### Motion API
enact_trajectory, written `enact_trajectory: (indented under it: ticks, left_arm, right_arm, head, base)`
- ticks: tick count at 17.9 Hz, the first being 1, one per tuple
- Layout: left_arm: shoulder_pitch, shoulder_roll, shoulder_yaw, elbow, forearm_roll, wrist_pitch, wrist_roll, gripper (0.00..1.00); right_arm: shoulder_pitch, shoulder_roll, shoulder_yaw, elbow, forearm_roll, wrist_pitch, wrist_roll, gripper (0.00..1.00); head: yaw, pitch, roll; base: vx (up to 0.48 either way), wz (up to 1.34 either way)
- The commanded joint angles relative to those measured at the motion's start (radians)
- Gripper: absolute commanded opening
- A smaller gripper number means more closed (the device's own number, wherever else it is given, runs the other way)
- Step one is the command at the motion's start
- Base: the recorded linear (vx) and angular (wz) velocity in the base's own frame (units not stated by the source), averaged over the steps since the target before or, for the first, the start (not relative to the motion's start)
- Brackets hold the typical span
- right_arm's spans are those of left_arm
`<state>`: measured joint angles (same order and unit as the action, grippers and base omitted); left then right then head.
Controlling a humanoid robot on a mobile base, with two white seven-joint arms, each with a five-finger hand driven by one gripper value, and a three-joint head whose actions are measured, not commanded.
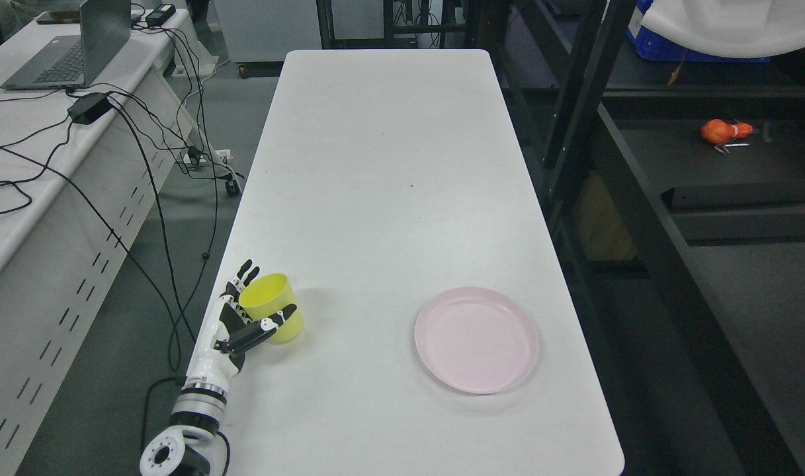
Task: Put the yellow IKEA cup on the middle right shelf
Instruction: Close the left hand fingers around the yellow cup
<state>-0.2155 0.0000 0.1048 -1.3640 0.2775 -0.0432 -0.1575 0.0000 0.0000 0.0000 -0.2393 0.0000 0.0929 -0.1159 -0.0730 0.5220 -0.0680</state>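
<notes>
The yellow cup (275, 311) stands near the left front edge of the white table (382, 198). My left hand (253, 311) comes up from the lower left and sits against the cup. Its thumb (273, 324) lies across the cup's front and its other fingers (242, 277) reach up straight behind the cup's left side. The fingers are spread and not curled tight on the cup. The black shelf rack (739, 175) stands to the right of the table. My right arm is out of view.
A pink plate (476, 339) lies on the table's front right. An orange object (723, 131) lies on a rack shelf. A desk with a laptop (71, 49) and hanging cables (144, 198) stands to the left.
</notes>
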Motion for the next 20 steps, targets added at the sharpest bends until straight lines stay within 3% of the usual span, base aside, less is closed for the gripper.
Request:
enact_trajectory:
  ticks: [1, 3, 5, 7, 8, 9, 12, 20]
  left_arm:
    - [-0.091, 0.017, -0.024, 0.183, 0.0, 0.0, -0.002, 0.97]
    - [-0.104, 0.017, -0.024, 0.187, 0.003, 0.0, -0.002, 0.88]
    - [-0.102, 0.017, -0.01, 0.184, 0.012, -0.015, -0.002, 0.67]
    - [-0.093, 0.017, 0.007, 0.178, 0.061, -0.093, -0.007, 0.32]
    - [-0.082, 0.017, 0.003, 0.181, 0.136, -0.204, -0.007, 0.03]
    - [-0.082, 0.017, -0.007, 0.18, 0.162, -0.246, -0.007, 0.0]
    - [-0.073, 0.017, -0.014, 0.125, 0.161, -0.242, -0.007, 0.0]
    - [-0.025, 0.017, 0.018, -0.078, 0.161, -0.008, -0.005, 0.0]
  right_arm:
    - [0.014, -0.017, 0.017, 0.0, -0.025, 0.001, -0.001, 0.99]
    - [0.014, -0.017, 0.017, 0.0, -0.025, 0.001, -0.001, 0.99]
    - [0.014, -0.017, 0.017, 0.0, -0.025, 0.001, -0.001, 0.99]
    - [0.014, -0.017, 0.017, 0.0, -0.025, 0.001, -0.001, 0.99]
    - [0.014, -0.017, 0.017, 0.0, -0.025, 0.001, -0.001, 0.99]
    - [0.014, -0.017, 0.017, 0.0, -0.025, 0.001, -0.001, 0.99]
    - [0.014, -0.017, 0.017, 0.0, -0.025, 0.001, -0.001, 0.99]
    - [0.014, -0.017, 0.017, 0.0, -0.025, 0.001, -0.001, 0.99]
  head:
    - [0.0, 0.0, 0.0]
    - [0.0, 0.0, 0.0]
    - [0.0, 0.0, 0.0]
    - [0.0, 0.0, 0.0]
    - [0.0, 0.0, 0.0]
    - [0.0, 0.0, 0.0]
    - [0.0, 0.0, 0.0]
    - [0.0, 0.0, 0.0]
  base:
    - [0.0, 0.0]
    - [0.0, 0.0]
    - [0.0, 0.0]
    - [0.0, 0.0]
    - [0.0, 0.0]
    - [0.0, 0.0]
    - [0.0, 0.0]
    - [-0.002, 0.0]
